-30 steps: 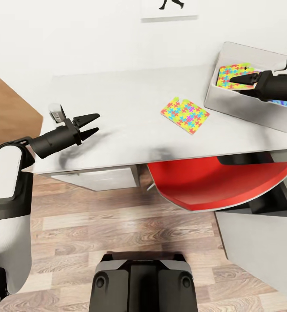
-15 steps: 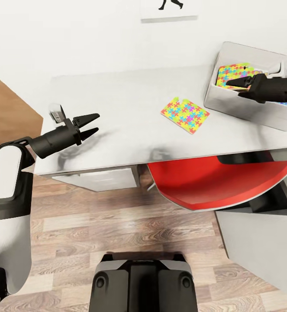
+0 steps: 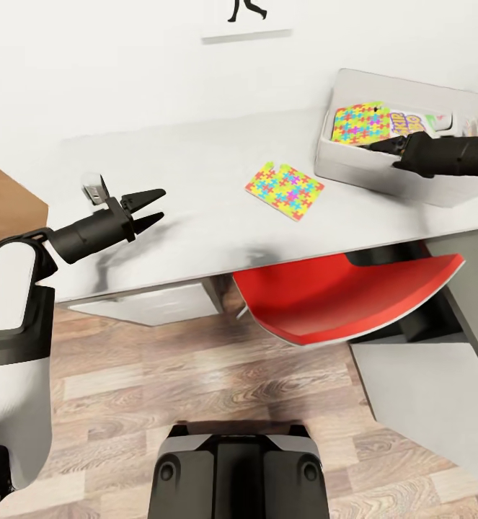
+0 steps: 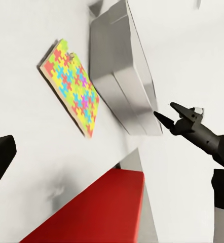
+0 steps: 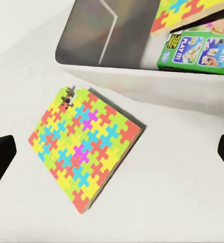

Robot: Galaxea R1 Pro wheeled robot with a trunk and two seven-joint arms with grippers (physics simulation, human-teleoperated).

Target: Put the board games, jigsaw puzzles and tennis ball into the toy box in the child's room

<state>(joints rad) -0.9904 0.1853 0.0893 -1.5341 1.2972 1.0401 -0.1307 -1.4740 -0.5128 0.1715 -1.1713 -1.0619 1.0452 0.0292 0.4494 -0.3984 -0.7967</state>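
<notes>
The right gripper (image 3: 381, 145), jaws spread and empty, hovers at the toy box (image 3: 383, 175) wall; a jigsaw puzzle (image 3: 285, 189) lies nearby on the table (image 3: 195, 180) (another sits inside the box).

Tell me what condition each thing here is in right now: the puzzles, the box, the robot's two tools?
Jigsaw puzzle: lying flat on the table, outside the toy box.
Second jigsaw puzzle: inside the toy box, leaning tilted.
Skip-Bo box: inside the toy box.
Toy box: open-topped, on the table.
Left tool: open, empty.
Right tool: open, empty, at the toy box's near wall.
</notes>
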